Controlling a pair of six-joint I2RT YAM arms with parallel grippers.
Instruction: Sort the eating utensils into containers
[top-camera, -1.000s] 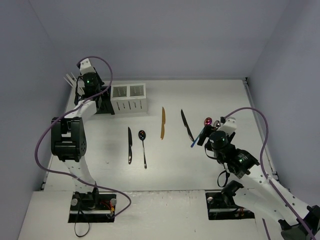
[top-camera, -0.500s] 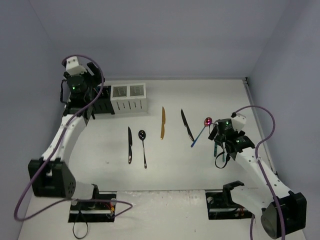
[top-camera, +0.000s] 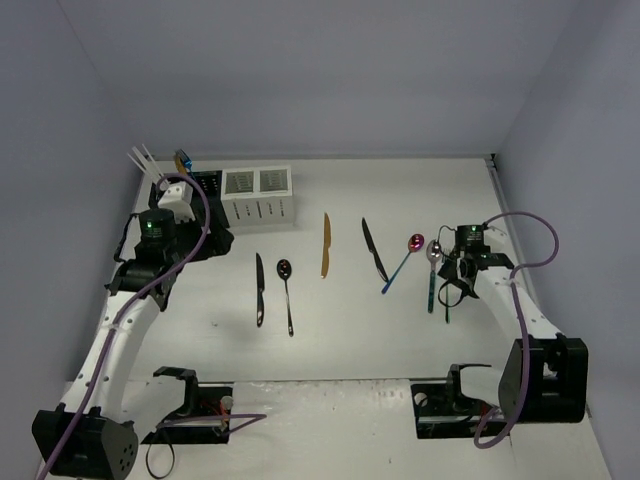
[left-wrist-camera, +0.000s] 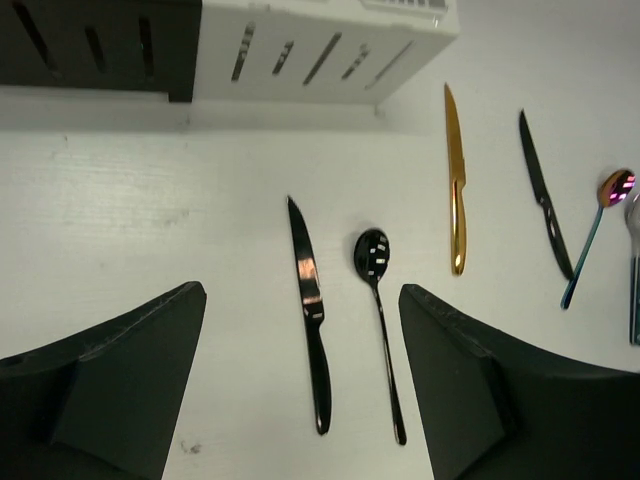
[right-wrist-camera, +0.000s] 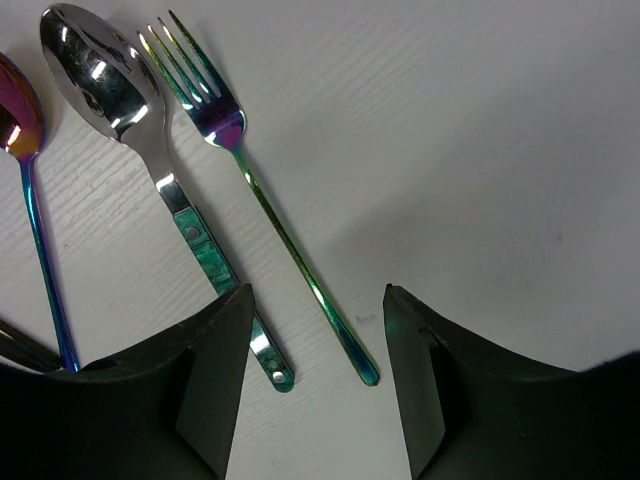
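Chopsticks (top-camera: 140, 158) and a blue utensil (top-camera: 182, 160) stand in the black container (top-camera: 205, 187), which sits beside the white container (top-camera: 258, 195). My left gripper (top-camera: 214, 242) hovers in front of them, open and holding nothing. In its wrist view the gripper (left-wrist-camera: 302, 292) looks down on a black knife (left-wrist-camera: 308, 310), a black spoon (left-wrist-camera: 378, 300) and a gold knife (left-wrist-camera: 455, 190). My right gripper (right-wrist-camera: 317, 292) stands open, low over the table. Its fingers straddle the handle of an iridescent fork (right-wrist-camera: 270, 215) without touching it. A green-handled silver spoon (right-wrist-camera: 130, 100) lies just left of the fork.
A second black knife (top-camera: 374, 250) and a pink-purple spoon with a blue handle (top-camera: 403, 262) lie between the gold knife and the right gripper (top-camera: 450, 285). The walls stand close at left, back and right.
My left gripper has opened and drawn back from above the black container, where chopsticks and a blue utensil now stand. My right gripper moved right over the fork and narrowed.
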